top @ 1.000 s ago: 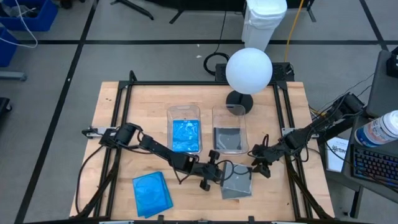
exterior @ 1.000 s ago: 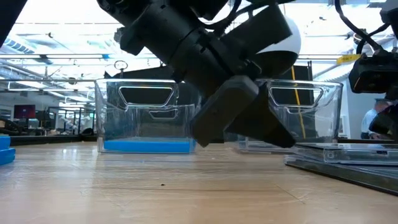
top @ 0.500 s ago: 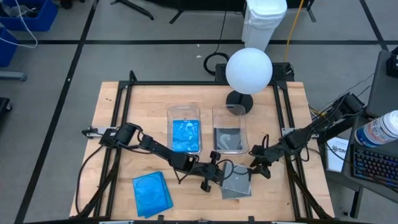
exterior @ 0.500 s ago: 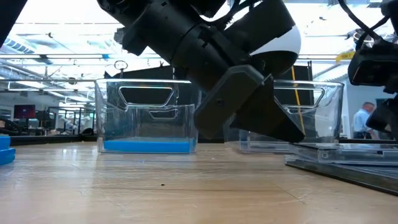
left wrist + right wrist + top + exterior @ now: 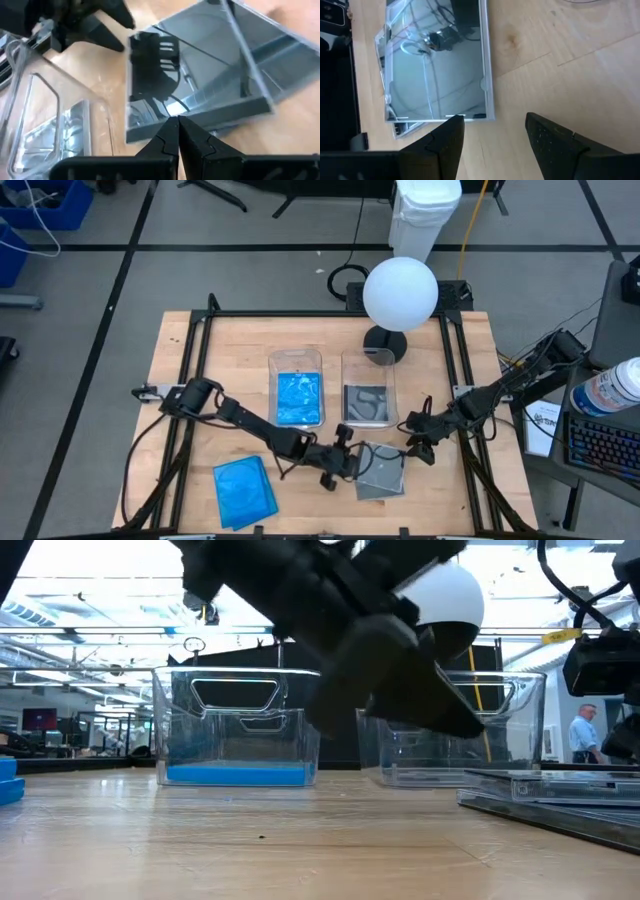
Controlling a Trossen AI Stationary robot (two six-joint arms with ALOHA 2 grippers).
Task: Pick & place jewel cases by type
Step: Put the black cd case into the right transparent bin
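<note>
Several clear grey jewel cases (image 5: 382,471) lie stacked flat on the table near its near edge; they also show in the left wrist view as jewel cases (image 5: 200,75) and in the right wrist view as jewel cases (image 5: 437,70). My left gripper (image 5: 352,464) is shut and hangs just above the table at the stack's left edge, fingertips together (image 5: 177,122). My right gripper (image 5: 409,447) is open beside the stack's right side, its fingers (image 5: 492,132) apart over bare wood. A stack of blue jewel cases (image 5: 243,492) lies flat at the near left.
Two clear tubs stand mid-table: the left tub (image 5: 297,356) holds blue cases, the right tub (image 5: 368,358) holds a grey case. A white globe lamp (image 5: 400,292) stands behind the right tub. A black frame (image 5: 200,330) borders the table. Bare wood lies left of the tubs.
My left gripper has risen off the table beside the grey stack, its fingers staying shut; in the low view its lower end now stands well above the wood. The grey cases and my right gripper have kept still.
</note>
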